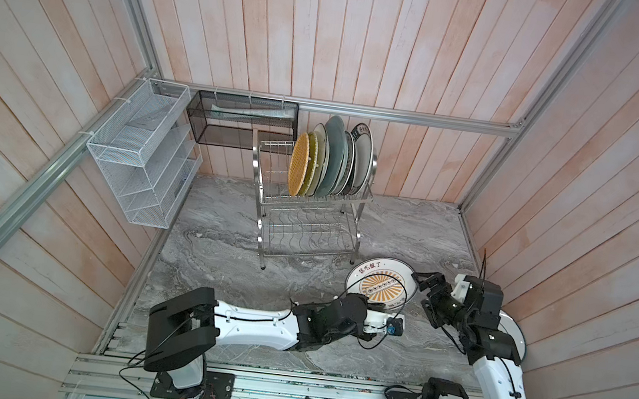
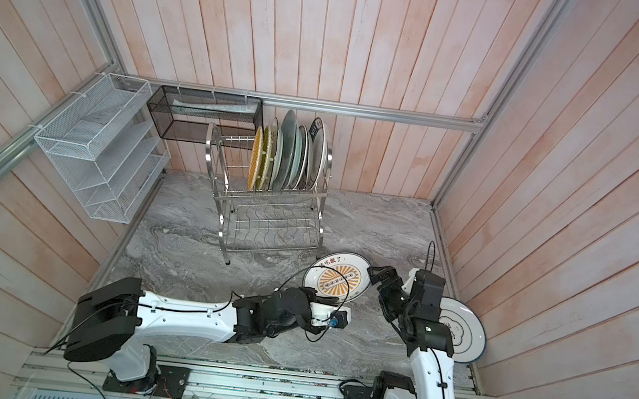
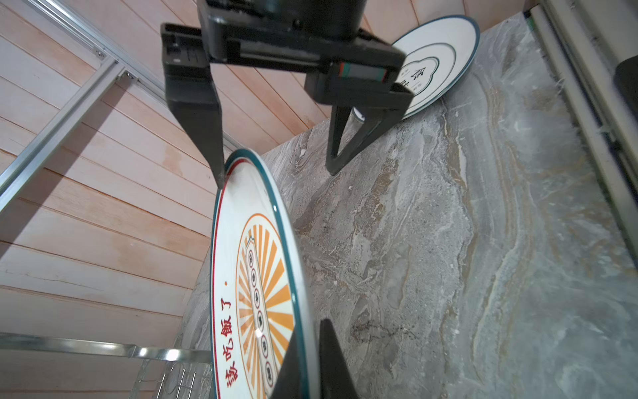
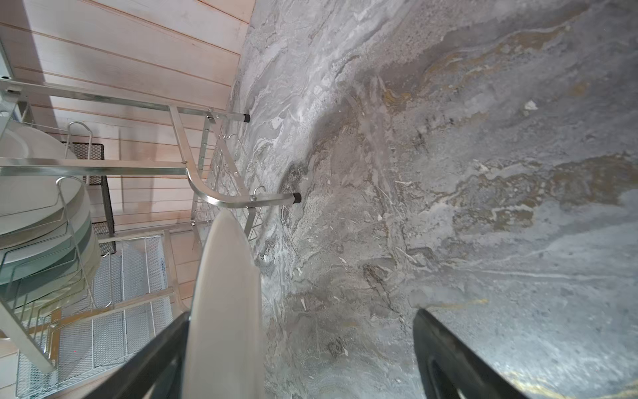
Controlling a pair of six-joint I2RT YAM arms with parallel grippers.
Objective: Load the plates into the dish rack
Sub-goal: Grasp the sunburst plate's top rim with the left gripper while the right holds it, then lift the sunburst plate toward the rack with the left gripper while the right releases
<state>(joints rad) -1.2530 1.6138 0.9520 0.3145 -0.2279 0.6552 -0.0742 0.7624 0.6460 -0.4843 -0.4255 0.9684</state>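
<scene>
Left wrist view: left claw (image 3: 310,333) clamped on the near rim of the round white orange-sunburst plate (image 3: 262,276), on edge over the marbled tabletop (image 3: 448,241); right claw (image 3: 276,174) spread apart at its right rim. Behind, the shiny two-tier wire dish rack (image 1: 307,228) holds upright plates (image 1: 327,159) in its upper tier.

The sunburst plate (image 1: 381,286) was white with orange rays, red characters and a teal rim. The ringed plate (image 2: 464,328) was white with thin blue-green rings. The woven-pattern plate (image 1: 299,164) in the silver dish rack (image 1: 305,230) was yellow-orange. The counter (image 1: 239,257) was veined grey marble with tan streaks.
</scene>
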